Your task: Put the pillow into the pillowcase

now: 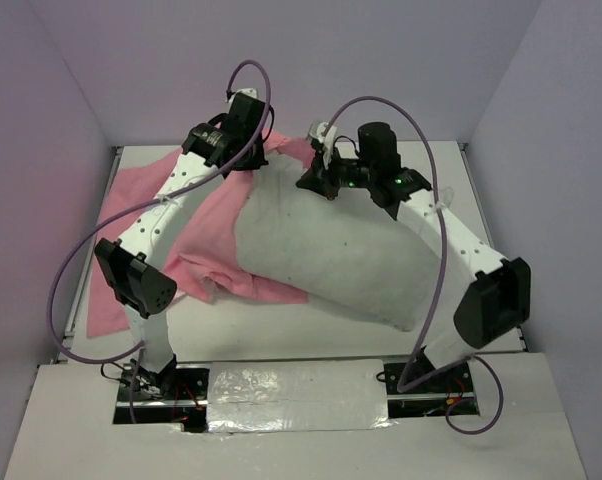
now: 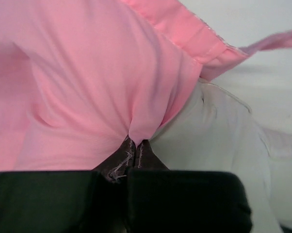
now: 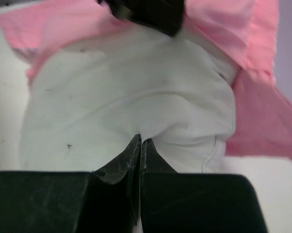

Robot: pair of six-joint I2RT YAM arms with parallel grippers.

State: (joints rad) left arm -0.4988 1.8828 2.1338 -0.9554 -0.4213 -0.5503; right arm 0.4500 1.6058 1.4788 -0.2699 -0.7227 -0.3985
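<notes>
The right pincer is pinched closed on a puckered fold of the white pillow — the pink pillowcase lies bunched to the left of it, on the pale tabletop.

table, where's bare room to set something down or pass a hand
Bare table strip along the near edge, in front of the pillow and pillowcase; a smaller patch at the far right corner. Crowded: the far middle, where both pairs of jaws pinch fabric.
</notes>
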